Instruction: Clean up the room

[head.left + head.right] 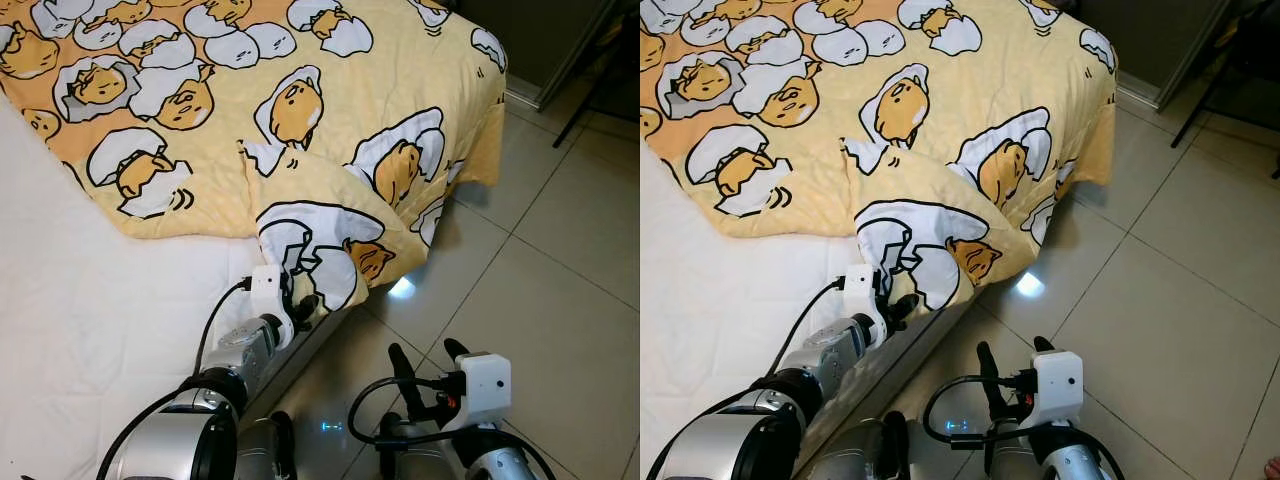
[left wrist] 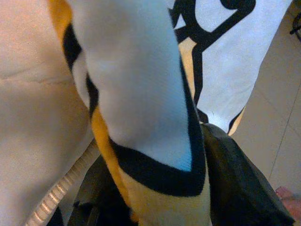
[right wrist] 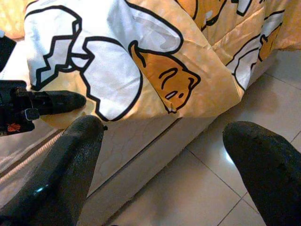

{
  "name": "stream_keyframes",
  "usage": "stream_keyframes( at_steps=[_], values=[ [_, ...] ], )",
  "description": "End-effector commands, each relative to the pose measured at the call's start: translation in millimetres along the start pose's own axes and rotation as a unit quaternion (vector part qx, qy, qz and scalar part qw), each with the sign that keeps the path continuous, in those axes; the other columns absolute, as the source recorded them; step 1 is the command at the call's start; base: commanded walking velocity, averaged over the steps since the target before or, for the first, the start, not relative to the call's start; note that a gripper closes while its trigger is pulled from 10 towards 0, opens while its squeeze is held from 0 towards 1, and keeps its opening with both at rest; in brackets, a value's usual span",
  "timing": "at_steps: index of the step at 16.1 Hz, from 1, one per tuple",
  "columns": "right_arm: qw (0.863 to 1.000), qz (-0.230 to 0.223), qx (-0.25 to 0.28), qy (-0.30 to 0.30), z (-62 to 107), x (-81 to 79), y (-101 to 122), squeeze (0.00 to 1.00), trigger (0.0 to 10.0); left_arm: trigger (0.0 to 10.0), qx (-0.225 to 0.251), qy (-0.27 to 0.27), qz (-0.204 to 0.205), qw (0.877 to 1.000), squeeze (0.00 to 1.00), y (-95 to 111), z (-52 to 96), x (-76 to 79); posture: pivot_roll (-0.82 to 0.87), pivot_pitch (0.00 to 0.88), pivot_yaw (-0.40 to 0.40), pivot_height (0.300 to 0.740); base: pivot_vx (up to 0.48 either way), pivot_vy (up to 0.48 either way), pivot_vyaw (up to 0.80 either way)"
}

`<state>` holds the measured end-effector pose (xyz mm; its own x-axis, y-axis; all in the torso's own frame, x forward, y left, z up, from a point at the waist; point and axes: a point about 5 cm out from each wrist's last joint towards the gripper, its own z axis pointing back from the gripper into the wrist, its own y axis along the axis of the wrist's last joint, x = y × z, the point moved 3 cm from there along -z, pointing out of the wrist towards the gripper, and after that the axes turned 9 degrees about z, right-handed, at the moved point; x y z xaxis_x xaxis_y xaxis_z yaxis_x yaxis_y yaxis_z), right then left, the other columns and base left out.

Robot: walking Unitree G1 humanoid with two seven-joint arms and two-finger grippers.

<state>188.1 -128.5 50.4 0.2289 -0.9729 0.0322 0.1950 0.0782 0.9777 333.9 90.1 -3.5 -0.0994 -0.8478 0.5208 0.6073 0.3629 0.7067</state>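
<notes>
The left gripper (image 1: 300, 305) has its jaws clenched on the corner of the blanket (image 1: 300, 120), right at the edge of the bed (image 1: 90, 300). In the left wrist view a fold of that cloth (image 2: 141, 94) runs between the black fingers (image 2: 240, 183), white and yellow with thick black outlines, so the grasp looks firm, though the fingertips themselves are buried in fabric and I can't quite make them out.

The right gripper (image 1: 428, 365) hangs lower, over the floor (image 1: 560, 280) beside the bed, its jaws released and spread apart with nothing between them. From its wrist view the two fingers (image 3: 70, 155) frame the mattress side and the drooping blanket corner, with the left gripper (image 3: 42, 103) reaching in at the cloth's edge.

The blanket itself is yellow, printed with cartoon egg characters, and lies spread across the far part of the bed. Its near corner is folded over and hangs off the mattress edge toward the tiles. The near part of the bed shows its white sheet. The floor is pale tile with a small bright reflection (image 1: 402, 288) just under the hanging corner.
</notes>
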Motion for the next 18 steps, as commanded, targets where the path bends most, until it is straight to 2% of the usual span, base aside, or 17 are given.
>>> stream_keyframes(
  at_steps=[1,2,4,7,10,15,18],
  values=[
    [1.0,-0.007,-0.001,0.007,1.0,-2.4,0.5,0.0,10.0,0.0,-0.003,0.004,0.03,1.0,0.0,-4.3,0.0,-0.8,-0.12,0.262,0.065,0.74,0.0,0.0,0.0],
    [1.0,-0.008,-0.002,0.01,0.8,-3.6,0.3,0.0,10.0,0.0,0.007,0.0,0.044,0.999,0.0,-0.3,-1.0,1.7,-0.12,0.262,0.065,0.74,0.0,0.0,0.0],
    [1.0,-0.011,-0.003,0.012,1.3,-5.4,-0.6,0.0,10.0,0.0,0.007,-0.007,0.032,0.999,0.0,0.0,-2.1,5.5,-0.12,0.262,0.065,0.74,0.0,0.0,0.0],
    [1.0,-0.01,-0.008,0.023,1.7,-7.1,-2.3,0.0,10.0,0.0,0.005,0.01,0.033,0.999,0.0,-2.0,-0.5,-0.9,-0.12,0.26,0.065,0.74,0.0,0.0,0.0],
    [1.0,-0.005,-0.009,0.025,0.9,-5.3,-2.7,0.0,10.0,0.0,0.008,0.009,0.023,1.0,0.0,-1.0,-0.7,-0.3,-0.12,0.256,0.056,0.74,0.0,0.0,0.0],
    [0.999,0.004,-0.012,0.036,2.4,0.0,-1.6,0.0,10.0,0.0,0.011,-0.024,0.047,0.999,0.0,-6.3,-2.3,11.1,-0.15,0.244,0.033,0.74,0.0,0.0,0.0],
    [0.998,0.019,-0.014,0.05,1.8,6.4,-0.8,0.0,10.0,0.0,0.005,-0.048,0.05,0.998,0.0,-11.1,0.5,10.0,-0.17,0.205,0.04,0.74,0.0,0.0,0.0]
  ],
)
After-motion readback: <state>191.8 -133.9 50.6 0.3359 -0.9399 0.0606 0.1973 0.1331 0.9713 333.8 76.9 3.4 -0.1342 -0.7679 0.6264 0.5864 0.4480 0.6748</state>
